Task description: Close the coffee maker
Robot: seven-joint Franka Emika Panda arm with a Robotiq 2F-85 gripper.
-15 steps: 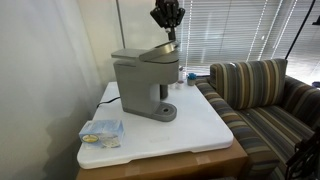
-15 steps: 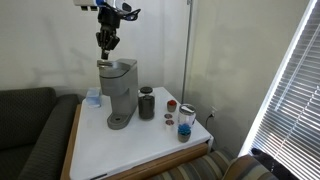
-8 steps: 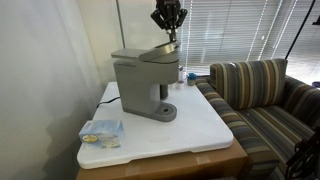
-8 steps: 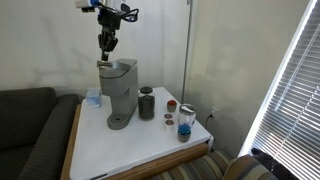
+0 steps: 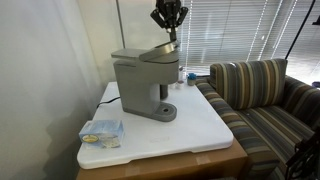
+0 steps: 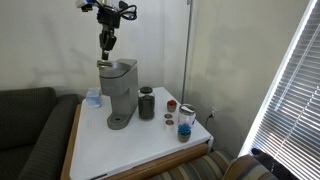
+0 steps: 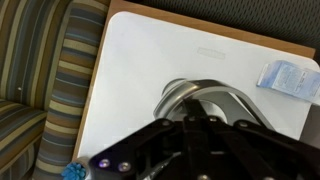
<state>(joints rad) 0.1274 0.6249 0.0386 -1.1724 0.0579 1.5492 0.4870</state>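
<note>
coffee maker (image 5: pixel 140 80) sits mid-counter (image 5: pixel 200 128), with the packet (image 5: pixel 101 132) at its 7 o'clock. The hand (image 5: pixel 171 33) hangs at 12 o'clock over the lid's raised end. Its fingers look pressed together with nothing between them. Lid reads slightly tilted up, though that's hard to confirm. My judgement: rigid plastic, smooth top, hinged, light to swing, and the body is heavy enough to stay put. No grasp needed. Push straight down on the lid's free edge, away from the hinge.
</note>
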